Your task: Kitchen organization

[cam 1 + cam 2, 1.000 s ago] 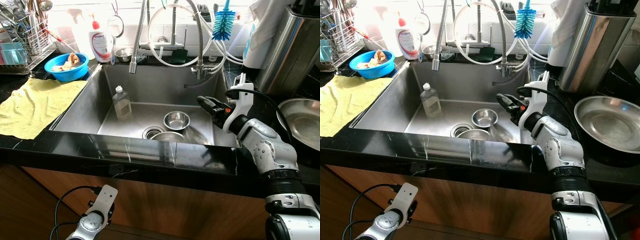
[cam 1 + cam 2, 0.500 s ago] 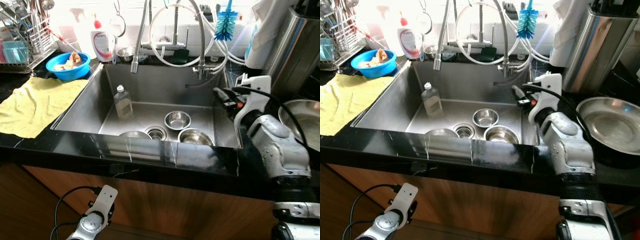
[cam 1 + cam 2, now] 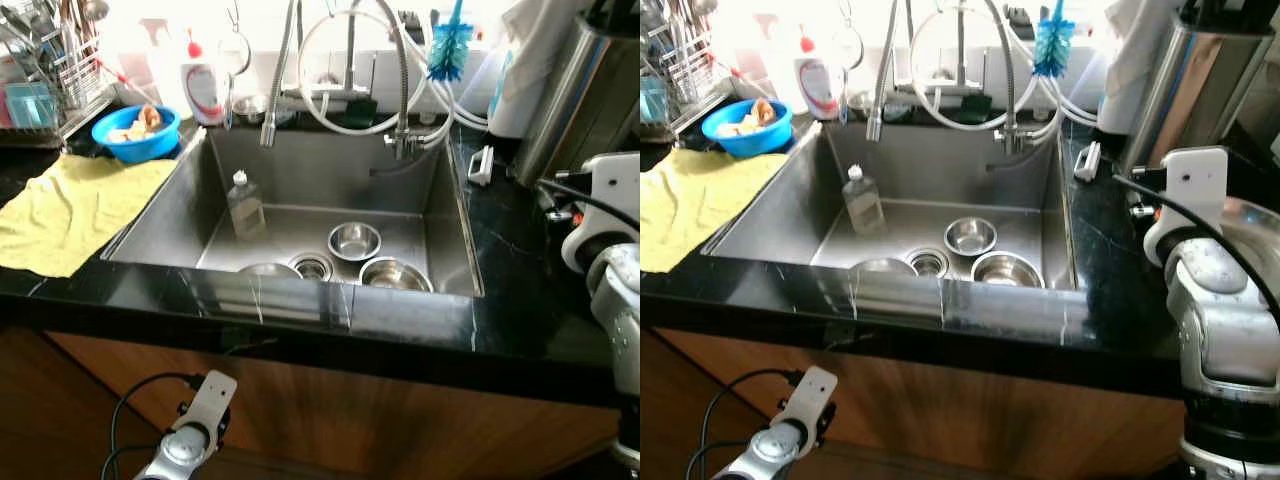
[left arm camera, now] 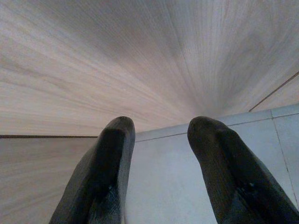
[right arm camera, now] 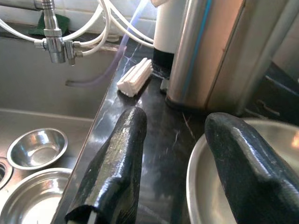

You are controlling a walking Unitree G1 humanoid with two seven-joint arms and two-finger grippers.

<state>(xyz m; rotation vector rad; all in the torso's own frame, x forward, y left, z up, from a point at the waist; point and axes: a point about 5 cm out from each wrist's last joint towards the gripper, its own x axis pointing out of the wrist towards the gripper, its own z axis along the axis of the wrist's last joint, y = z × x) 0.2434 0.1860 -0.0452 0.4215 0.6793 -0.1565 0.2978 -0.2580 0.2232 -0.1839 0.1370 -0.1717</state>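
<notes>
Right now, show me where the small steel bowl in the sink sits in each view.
Left eye view: small bowl in the sink, behind the bigger bowl.
Right eye view: same spot.
Right wrist view: just past the bigger bowl.
Left wrist view: faces a wood panel and floor tile instead.
Shared landmark: the white block on the counter.

Yellow cloth at left; blue bowl upper left. White bottle with red cap. Bright blue brush at top. Black countertop veined in white. Silver sink. Brown woodgrain cabinet front below.
</notes>
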